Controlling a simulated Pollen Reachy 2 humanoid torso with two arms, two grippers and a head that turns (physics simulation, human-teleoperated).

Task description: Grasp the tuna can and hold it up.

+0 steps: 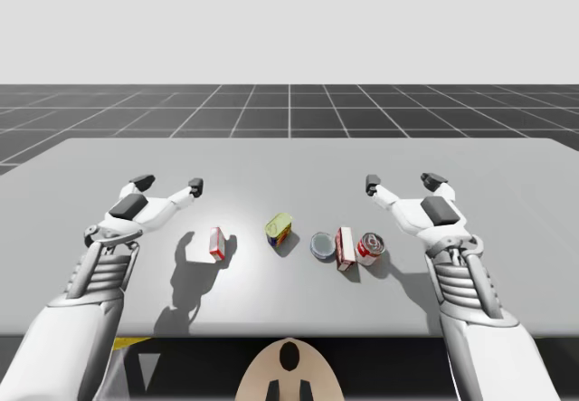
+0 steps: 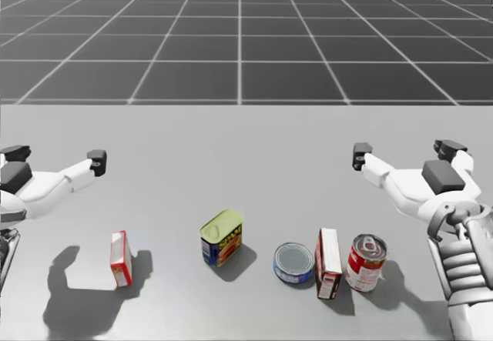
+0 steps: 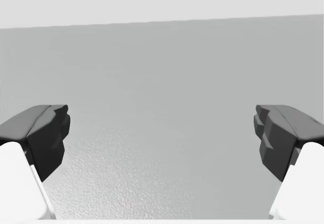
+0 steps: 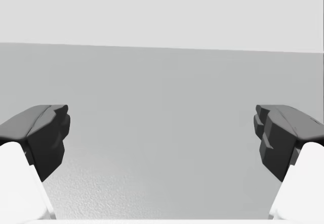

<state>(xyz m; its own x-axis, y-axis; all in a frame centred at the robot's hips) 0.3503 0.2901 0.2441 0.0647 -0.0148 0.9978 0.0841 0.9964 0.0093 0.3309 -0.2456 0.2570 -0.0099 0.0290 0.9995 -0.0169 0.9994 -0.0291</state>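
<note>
Grey table (image 1: 289,161), matte and flat, running wide across the high view. Beyond its far edge, dark floor (image 2: 239,41) ruled with a pale grid.

On the left part of the table, a small red and white box (image 2: 118,259), standing on a narrow side, well apart from everything else.

Near the middle, a rectangular can (image 2: 222,238) with a yellow top and blue and yellow sides, standing upright, alone on bare surface.

Further right, a taller red and white box (image 2: 329,263), upright on its end. Just beside it on the right, a red round can (image 2: 365,262), upright, silver lid with a pull tab facing up; contact between the two impossible to tell.
</note>
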